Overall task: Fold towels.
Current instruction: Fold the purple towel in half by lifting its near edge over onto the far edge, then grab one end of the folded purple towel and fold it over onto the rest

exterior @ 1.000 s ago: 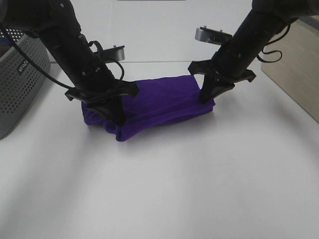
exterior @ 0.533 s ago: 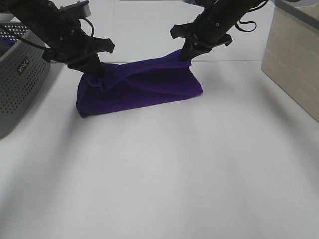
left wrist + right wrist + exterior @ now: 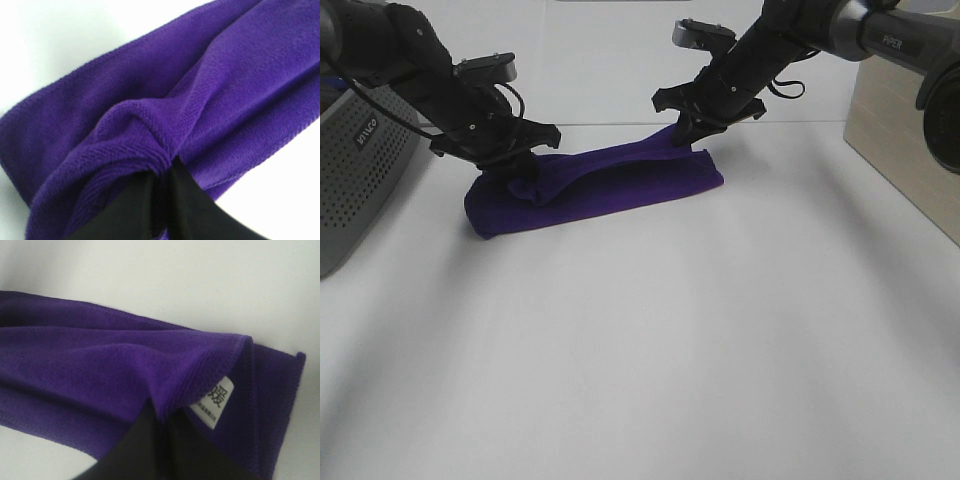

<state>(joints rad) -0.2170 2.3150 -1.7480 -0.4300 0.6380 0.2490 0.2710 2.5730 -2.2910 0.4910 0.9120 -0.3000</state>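
Note:
The deep purple towel (image 3: 610,185) lies as a long folded band on the white table (image 3: 650,350), its two ends raised a little. My left gripper (image 3: 520,180) is shut on a bunched fold at the band's left end; in the left wrist view the cloth (image 3: 200,90) puckers where the black fingertips (image 3: 145,210) pinch it. My right gripper (image 3: 682,138) is shut on the far right corner and holds it slightly above the table. In the right wrist view the stitched hem (image 3: 90,370) runs into the jaws, with the small white tag (image 3: 214,401) just beside them.
A grey perforated basket (image 3: 360,170) stands at the left edge, close behind my left arm. A beige box (image 3: 910,140) stands at the right. A seam in the table surface (image 3: 600,124) runs just behind the towel.
Both grippers lifted the towel's near edge and carried it toward the far side. They have since come down a little, and the towel now lies flatter and narrower.

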